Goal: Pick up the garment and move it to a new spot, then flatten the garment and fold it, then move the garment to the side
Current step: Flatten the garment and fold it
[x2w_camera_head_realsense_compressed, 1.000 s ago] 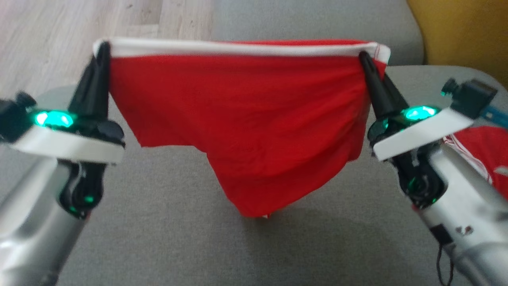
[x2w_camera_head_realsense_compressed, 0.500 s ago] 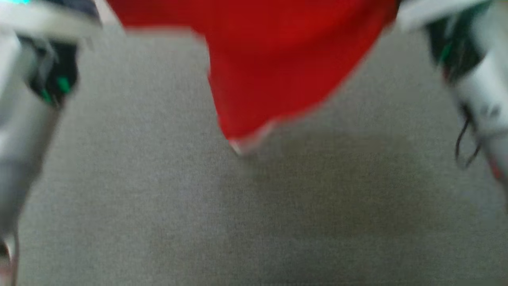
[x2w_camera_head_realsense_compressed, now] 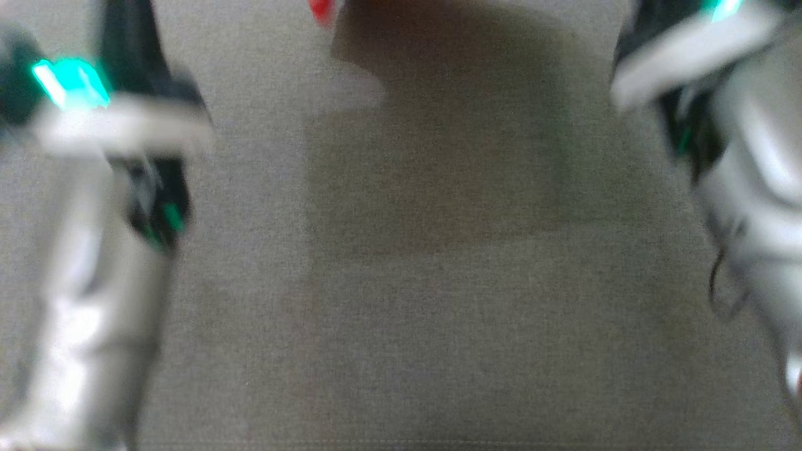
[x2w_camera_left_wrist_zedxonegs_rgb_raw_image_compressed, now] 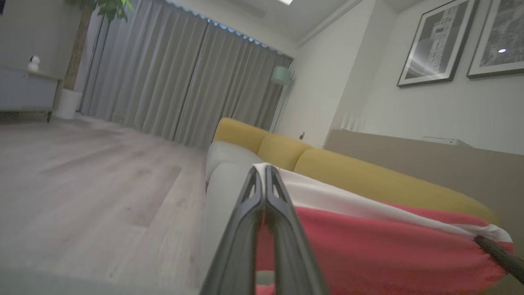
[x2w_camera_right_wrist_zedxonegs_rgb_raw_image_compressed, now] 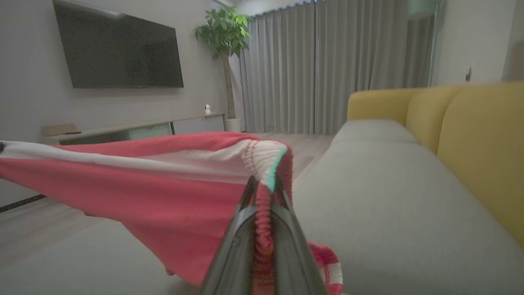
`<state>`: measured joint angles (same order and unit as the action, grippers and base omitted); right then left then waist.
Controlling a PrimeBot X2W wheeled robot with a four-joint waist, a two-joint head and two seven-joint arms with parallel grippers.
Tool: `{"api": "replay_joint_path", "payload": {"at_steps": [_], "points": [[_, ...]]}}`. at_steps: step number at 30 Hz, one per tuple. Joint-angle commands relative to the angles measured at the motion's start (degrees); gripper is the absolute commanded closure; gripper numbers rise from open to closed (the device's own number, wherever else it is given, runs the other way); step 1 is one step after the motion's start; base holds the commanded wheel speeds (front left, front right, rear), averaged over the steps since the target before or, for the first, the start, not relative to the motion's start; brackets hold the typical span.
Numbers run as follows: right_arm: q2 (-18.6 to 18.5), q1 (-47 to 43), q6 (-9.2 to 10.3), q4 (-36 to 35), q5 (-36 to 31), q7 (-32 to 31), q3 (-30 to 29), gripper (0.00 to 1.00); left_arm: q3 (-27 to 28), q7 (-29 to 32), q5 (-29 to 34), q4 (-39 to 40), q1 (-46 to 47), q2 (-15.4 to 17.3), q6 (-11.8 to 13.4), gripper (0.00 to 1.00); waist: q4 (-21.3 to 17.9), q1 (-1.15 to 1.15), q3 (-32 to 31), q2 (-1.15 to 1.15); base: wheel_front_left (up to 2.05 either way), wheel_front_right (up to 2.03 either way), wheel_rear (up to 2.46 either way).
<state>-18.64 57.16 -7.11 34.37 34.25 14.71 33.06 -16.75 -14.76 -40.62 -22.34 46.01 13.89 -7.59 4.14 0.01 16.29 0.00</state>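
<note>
Two-point hold on the garment [x2w_camera_right_wrist_zedxonegs_rgb_raw_image_compressed: 163, 192]: pinches one end of its white band [x2w_camera_left_wrist_zedxonegs_rgb_raw_image_compressed: 348, 200] in the left gripper [x2w_camera_left_wrist_zedxonegs_rgb_raw_image_compressed: 262, 170], jaws closed right down on the cloth, and the other end in the right gripper [x2w_camera_right_wrist_zedxonegs_rgb_raw_image_compressed: 264, 186], closed likewise, with the ribbed edge bunched between the fingers. Hangs the piece in the air above the sofa seat [x2w_camera_right_wrist_zedxonegs_rgb_raw_image_compressed: 389, 196], band pulled taut and level between the two grips, most likely to let the body drop free and shed creases before laying flat. Reads as thin, limp red knit with white striped trim, lowest corner close over the seat, contact impossible to tell. Underneath, flat grey, finely woven upholstery. Behind the seat, a rounded mustard-yellow backrest [x2w_camera_right_wrist_zedxonegs_rgb_raw_image_compressed: 483, 135]. Beyond the seat's far end, pale wood floor [x2w_camera_left_wrist_zedxonegs_rgb_raw_image_compressed: 82, 184] and grey pleated curtains [x2w_camera_left_wrist_zedxonegs_rgb_raw_image_compressed: 163, 82].
</note>
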Motion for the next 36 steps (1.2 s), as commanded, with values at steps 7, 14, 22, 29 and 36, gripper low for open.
{"api": "replay_joint_path", "payload": {"at_steps": [7,14,22,29,36], "points": [[0.84,-21.6,-0.37,-2.98,2.68,0.29,-1.28,1.0,5.04,-0.23,-1.75,1.55,-20.19,-3.83,0.11,1.0,0.01,-0.01,-3.34,0.0,0.0,0.0,0.0],[3.49,-37.03,-0.37,-6.77,4.27,0.29,-2.84,1.0,7.58,-0.23,-0.7,2.05,-34.97,-8.02,0.11,1.0,0.3,-0.01,-10.29,0.0,0.0,0.0,0.0],[4.24,-49.5,-0.37,-10.44,6.06,0.29,-1.82,1.0,8.17,-0.23,0.83,2.63,-46.74,-8.76,0.1,1.0,0.84,-0.01,-16.84,0.0,0.0,0.0,0.0],[4.11,-53.6,-0.37,-12.45,8.87,0.29,-1.26,1.0,7.35,-0.24,1.12,5.82,-47.89,-6.87,0.1,1.0,-0.09,-0.01,-17.16,0.0,0.0,0.0,0.0],[6.91,-48.63,-0.37,-11.88,16.41,0.29,0.77,1.0,-2.85,-0.07,-3.74,4.31,-32.9,-0.79,0.1,1.0,-2.15,-0.01,-13.76,0.0,0.0,0.0,0.0]]}}
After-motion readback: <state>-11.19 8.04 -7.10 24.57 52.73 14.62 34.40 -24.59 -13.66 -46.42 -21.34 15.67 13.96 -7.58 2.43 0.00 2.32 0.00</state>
